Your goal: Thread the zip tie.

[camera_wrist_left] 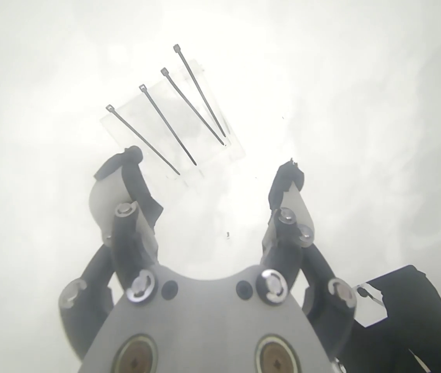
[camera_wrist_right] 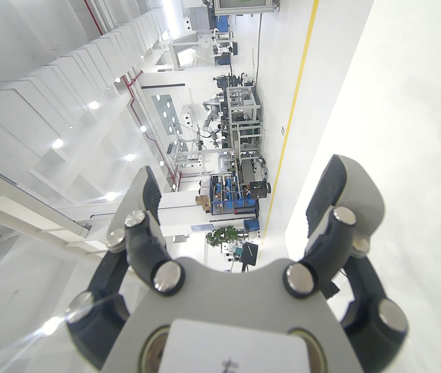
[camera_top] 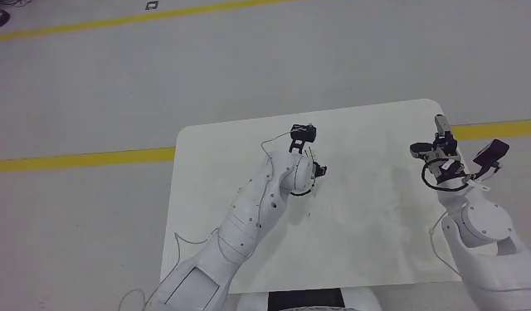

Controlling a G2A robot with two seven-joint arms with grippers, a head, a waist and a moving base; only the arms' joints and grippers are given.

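Several dark zip ties (camera_wrist_left: 168, 126) lie side by side on a clear plate (camera_wrist_left: 150, 129) on the white table (camera_top: 373, 211). Each tie is straight, with its small head at the far end from the gripper. My left gripper (camera_wrist_left: 210, 162) hovers just short of the ties' tail ends, open and with nothing between its fingers. From above, the left gripper (camera_top: 303, 135) sits over the table's middle back area. My right gripper (camera_wrist_right: 240, 172) is open and holds nothing, and it points past the table's edge into the room. In the top view the right gripper (camera_top: 444, 128) is at the table's right edge.
The table's front and right parts are bare white surface. A yellow floor line (camera_top: 83, 157) runs behind the table. A thin cable (camera_top: 270, 141) loops beside the left wrist.
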